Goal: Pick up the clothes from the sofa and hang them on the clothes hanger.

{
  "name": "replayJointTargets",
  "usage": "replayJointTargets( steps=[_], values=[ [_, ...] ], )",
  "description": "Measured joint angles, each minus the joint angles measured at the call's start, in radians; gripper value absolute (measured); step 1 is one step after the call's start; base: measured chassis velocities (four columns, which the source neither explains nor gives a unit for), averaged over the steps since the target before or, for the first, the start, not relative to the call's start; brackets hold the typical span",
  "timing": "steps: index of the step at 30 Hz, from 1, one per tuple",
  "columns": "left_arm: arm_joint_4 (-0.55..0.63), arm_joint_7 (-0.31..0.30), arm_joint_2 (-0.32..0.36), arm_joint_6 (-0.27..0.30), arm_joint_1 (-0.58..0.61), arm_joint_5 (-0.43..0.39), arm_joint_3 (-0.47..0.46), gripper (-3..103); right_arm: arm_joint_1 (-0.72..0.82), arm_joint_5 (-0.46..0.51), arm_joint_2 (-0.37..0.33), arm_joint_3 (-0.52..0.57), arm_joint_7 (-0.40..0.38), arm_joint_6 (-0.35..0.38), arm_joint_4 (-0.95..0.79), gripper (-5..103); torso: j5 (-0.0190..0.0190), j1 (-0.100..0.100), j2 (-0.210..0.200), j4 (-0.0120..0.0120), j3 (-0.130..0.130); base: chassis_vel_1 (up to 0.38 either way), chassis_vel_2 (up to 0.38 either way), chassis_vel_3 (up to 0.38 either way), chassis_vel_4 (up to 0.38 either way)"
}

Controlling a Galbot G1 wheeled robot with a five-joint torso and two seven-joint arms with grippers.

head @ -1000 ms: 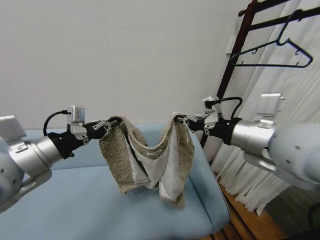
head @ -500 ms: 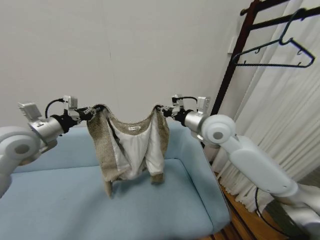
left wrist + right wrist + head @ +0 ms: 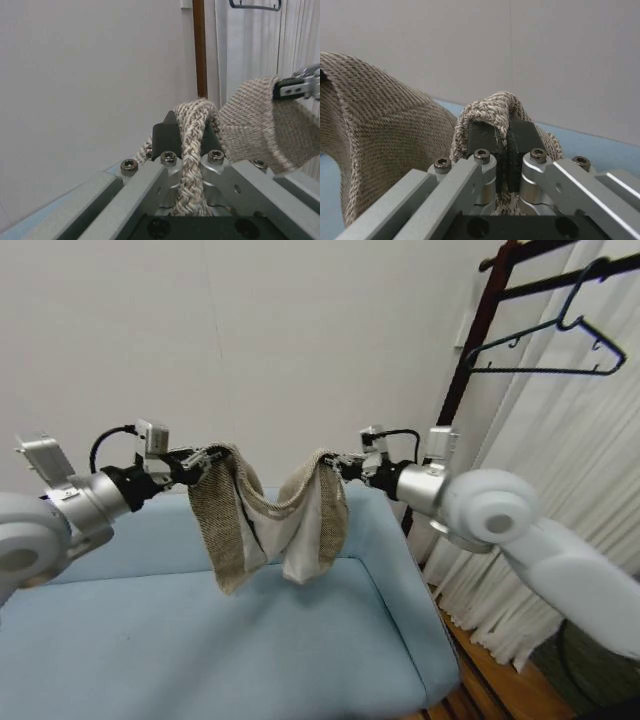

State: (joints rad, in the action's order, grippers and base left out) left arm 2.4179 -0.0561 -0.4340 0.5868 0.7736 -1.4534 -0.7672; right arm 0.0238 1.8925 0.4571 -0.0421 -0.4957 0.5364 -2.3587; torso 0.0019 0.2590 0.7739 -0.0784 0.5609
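A beige woven garment point(image 3: 262, 520) with a white lining hangs in the air above the light blue sofa point(image 3: 180, 650), sagging in the middle. My left gripper point(image 3: 205, 458) is shut on its left shoulder edge point(image 3: 192, 130). My right gripper point(image 3: 338, 462) is shut on the other shoulder edge point(image 3: 492, 112). A black wire clothes hanger point(image 3: 545, 345) hangs from the dark wooden rack point(image 3: 480, 330) at the upper right, well above and to the right of the right gripper.
A white wall stands behind the sofa. White curtains point(image 3: 560, 500) hang at the right beside the rack, with wooden floor point(image 3: 490, 680) below. The sofa's right arm edge point(image 3: 415, 580) lies under my right arm.
The two grippers have drawn closer together, so the garment, stretched wide half a second ago, now sags and folds between them. It still hangs off the sofa.
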Motion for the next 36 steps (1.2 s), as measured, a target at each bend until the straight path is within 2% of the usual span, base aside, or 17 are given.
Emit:
replayJointTargets(
  steps=[2,4,8,9,12,13,16,18,19,22,23,25,27,28,30,34,36],
  values=[
    [0.070,-0.097,0.002,0.017,0.051,-0.080,-0.084,2,-0.008,0.085,-0.096,0.045,-0.006,0.007,-0.058,2,-0.0003,0.000,0.000,0.0011,0.000,0.000,0.000,0.000,0.000],
    [0.082,-0.141,0.004,0.030,0.055,-0.128,-0.115,2,-0.010,0.124,-0.145,0.066,0.000,0.008,-0.080,2,-0.0005,0.000,0.000,0.0008,0.000,0.000,0.000,0.000,0.000],
    [0.093,-0.378,0.018,0.117,0.041,-0.359,-0.206,2,-0.059,0.361,-0.299,0.123,0.005,0.015,-0.134,2,-0.0005,0.000,0.000,-0.0002,0.000,0.000,0.000,0.000,0.000],
    [0.093,-0.378,0.018,0.117,0.041,-0.359,-0.206,2,-0.059,0.361,-0.299,0.123,0.005,0.015,-0.134,2,-0.0005,0.000,0.000,-0.0002,0.000,0.000,0.000,0.000,0.000],
    [0.091,-0.521,-0.016,0.148,0.075,-0.433,-0.184,2,-0.035,0.372,-0.279,0.111,-0.025,0.039,-0.128,2,-0.0004,0.000,0.000,0.0000,0.000,0.000,0.000,0.000,0.000],
    [0.091,-0.521,-0.016,0.148,0.075,-0.433,-0.184,2,-0.035,0.372,-0.279,0.111,-0.025,0.039,-0.128,2,-0.0004,0.000,0.000,0.0000,0.000,0.000,0.000,0.000,0.000],
    [0.071,-0.559,-0.096,0.148,0.149,-0.431,-0.085,2,0.077,0.286,-0.165,0.043,-0.091,0.063,-0.082,2,-0.0004,0.000,0.000,0.0016,0.001,0.000,0.000,0.000,0.000],
    [-0.016,-0.470,-0.170,0.153,0.189,-0.251,0.066,2,0.196,0.172,-0.087,-0.008,-0.102,0.060,-0.030,2,-0.0003,0.001,0.000,0.0014,0.001,0.000,0.000,0.000,0.000],
    [-0.016,-0.470,-0.170,0.153,0.189,-0.251,0.066,2,0.196,0.172,-0.087,-0.008,-0.102,0.060,-0.030,2,-0.0003,0.001,0.000,0.0014,0.001,0.000,0.000,0.000,0.000],
    [-0.283,-0.312,-0.309,0.095,0.187,0.127,0.379,2,0.389,-0.154,0.039,-0.136,-0.003,0.040,0.133,2,-0.0007,0.001,-0.001,0.0002,0.001,0.000,0.000,0.000,0.000],
    [-0.283,-0.312,-0.309,0.095,0.187,0.127,0.379,2,0.389,-0.154,0.039,-0.136,-0.003,0.040,0.133,2,-0.0007,0.001,-0.001,0.0002,0.001,0.000,0.000,0.000,0.000],
    [-0.438,-0.279,-0.374,0.027,0.164,0.275,0.470,2,0.425,-0.329,0.142,-0.228,0.052,0.004,0.266,2,-0.0009,0.001,0.000,-0.0012,0.001,0.000,0.000,0.000,0.000],
    [-0.547,-0.270,-0.416,-0.041,0.159,0.356,0.491,2,0.397,-0.449,0.247,-0.315,0.134,-0.029,0.403,2,0.0015,0.001,-0.001,0.0003,0.001,0.000,0.000,0.000,0.000],
    [-0.547,-0.270,-0.416,-0.041,0.159,0.356,0.491,2,0.397,-0.449,0.247,-0.315,0.134,-0.029,0.403,2,0.0015,0.001,-0.001,0.0003,0.001,0.000,0.000,0.000,0.000],
    [-0.685,-0.260,-0.467,-0.124,0.102,0.429,0.549,2,0.356,-0.584,0.322,-0.349,0.221,-0.072,0.520,2,-0.0019,0.001,0.000,0.0021,0.001,0.000,0.000,0.000,0.000],
    [-0.842,-0.238,-0.525,-0.183,-0.003,0.505,0.636,2,0.338,-0.719,0.401,-0.357,0.291,-0.126,0.649,2,0.0006,0.001,0.000,0.0008,0.001,0.000,0.000,0.000,0.000],
    [-0.936,-0.228,-0.561,-0.219,-0.068,0.543,0.685,2,0.323,-0.793,0.446,-0.357,0.325,-0.157,0.732,2,-0.0015,0.001,0.000,-0.0006,0.001,0.000,0.000,0.000,0.000]
  ],
)
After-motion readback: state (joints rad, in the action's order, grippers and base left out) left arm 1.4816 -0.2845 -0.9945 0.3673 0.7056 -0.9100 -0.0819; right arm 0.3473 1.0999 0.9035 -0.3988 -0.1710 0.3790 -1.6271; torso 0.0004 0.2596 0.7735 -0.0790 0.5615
